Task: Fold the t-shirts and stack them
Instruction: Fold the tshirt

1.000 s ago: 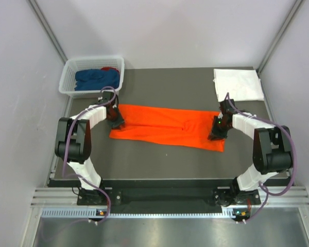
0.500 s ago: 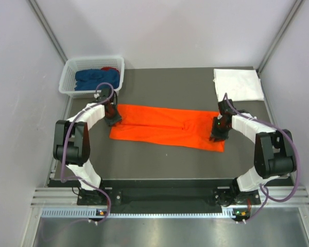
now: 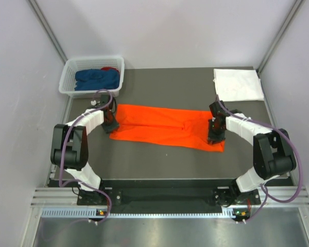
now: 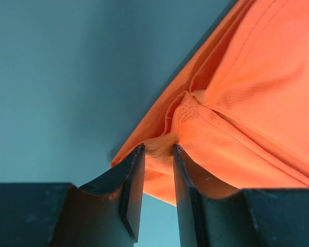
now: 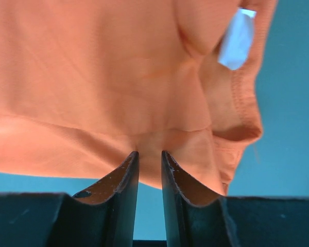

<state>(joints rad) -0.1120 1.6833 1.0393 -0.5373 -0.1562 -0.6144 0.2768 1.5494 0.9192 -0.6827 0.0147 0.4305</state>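
**Orange shirt pinched at its left end on the bench**

The orange t-shirt (image 3: pixel 165 127) lies stretched out as a long band across the middle of the dark bench (image 3: pixel 165 159), running from left to right, its right end a little nearer the arms than its left.

The left claw (image 3: pixel 111 125) sits at the shirt's left end. In the left wrist view its two fingers (image 4: pixel 131 175) stand almost together, with only a narrow gap, and a bunched fold of the orange hem is nipped between their tips.

The right claw (image 3: pixel 215 135) sits on the shirt's right end. In the right wrist view its fingers (image 5: pixel 124 180) are likewise nearly closed, their tips at the lower edge of the cloth but not gripping it. A small white label (image 5: pixel 237 38) shows near the collar at the upper right of that view.

The white t-shirt (image 3: pixel 238 84) lies folded flat at the far right corner of the bench, well apart from the orange one. At the far left corner stands a white lattice basket (image 3: pixel 69 72), which holds the crumpled dark blue t-shirt (image 3: pixel 96 78), with a bit of the red t-shirt (image 3: pixel 110 68) showing behind it.
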